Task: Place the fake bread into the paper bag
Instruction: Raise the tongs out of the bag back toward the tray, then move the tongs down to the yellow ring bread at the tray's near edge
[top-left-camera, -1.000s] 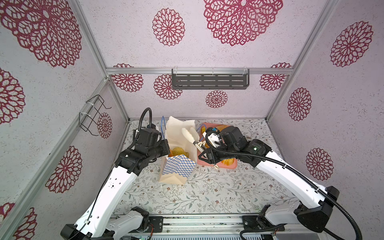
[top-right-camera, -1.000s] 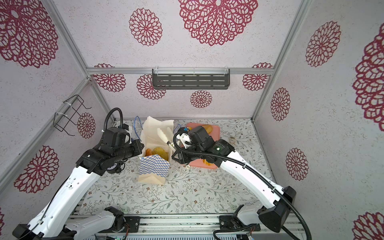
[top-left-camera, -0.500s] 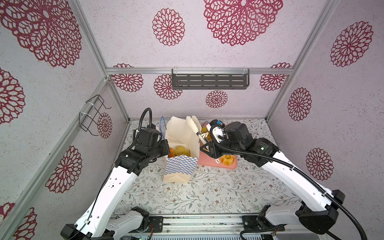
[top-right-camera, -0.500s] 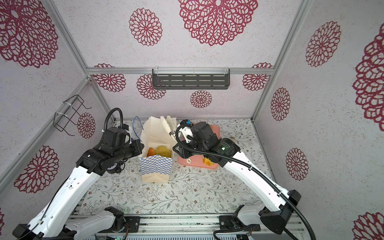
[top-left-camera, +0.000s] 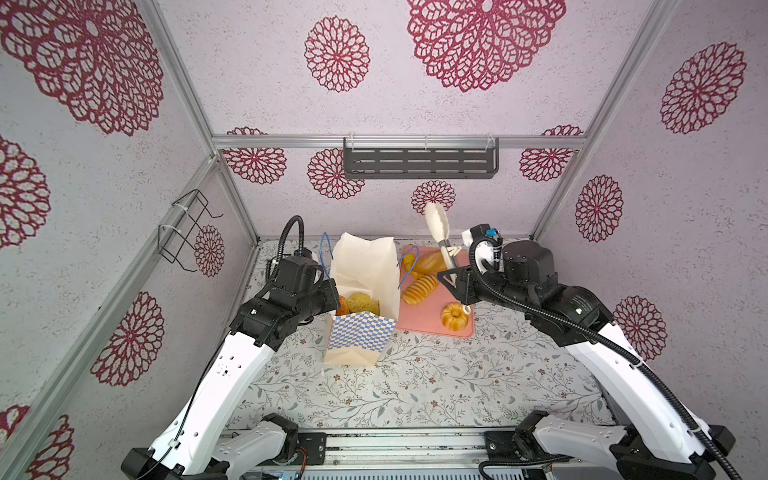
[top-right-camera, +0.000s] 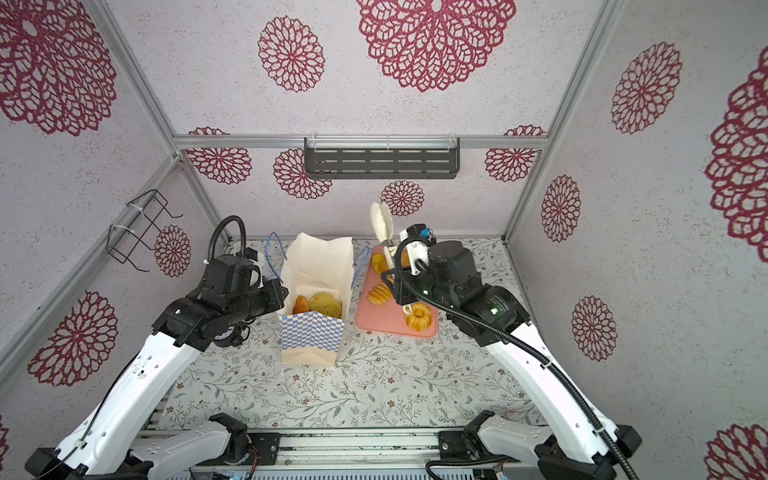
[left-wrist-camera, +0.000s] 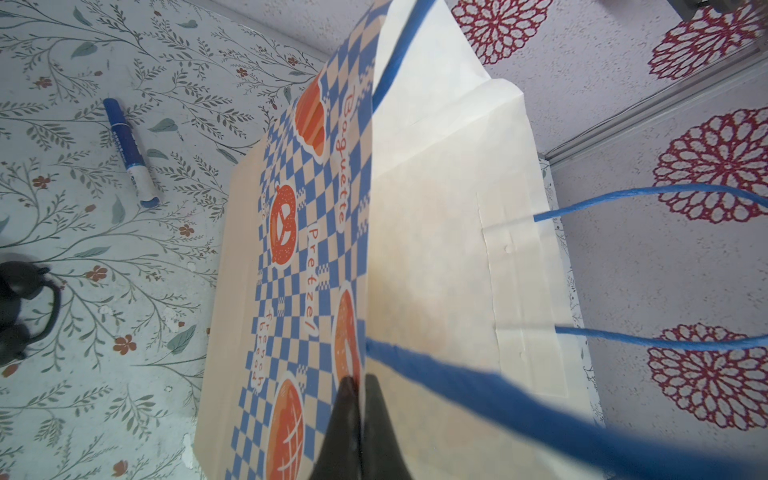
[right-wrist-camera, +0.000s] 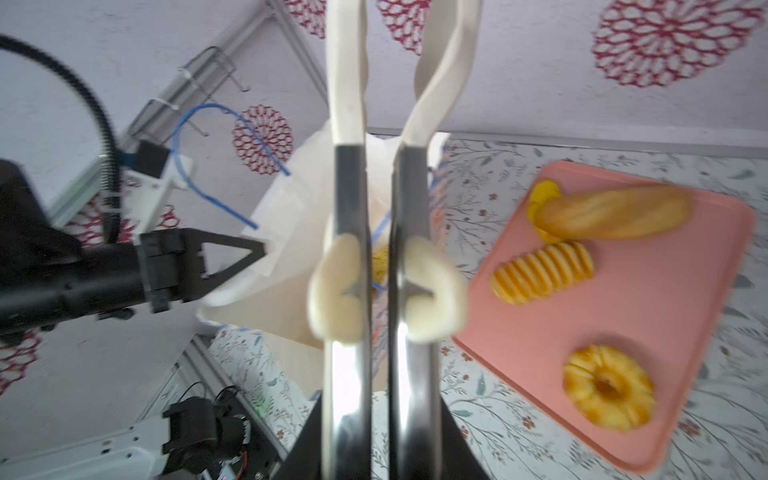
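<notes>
Tongs (top-left-camera: 436, 224) in right gripper (top-left-camera: 451, 276) left bag (top-left-camera: 359, 332); bread (top-left-camera: 419, 289) beside.

White lower links and black joints are making up the left arm (top-left-camera: 232, 374) and right arm (top-left-camera: 623, 374); ribbed black cables (top-left-camera: 286, 232) are looping from each wrist.

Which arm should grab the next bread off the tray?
Right: the right tool holds the tongs by the tray; the left tool pinches the rim of the paper bag, holding it open.
</notes>
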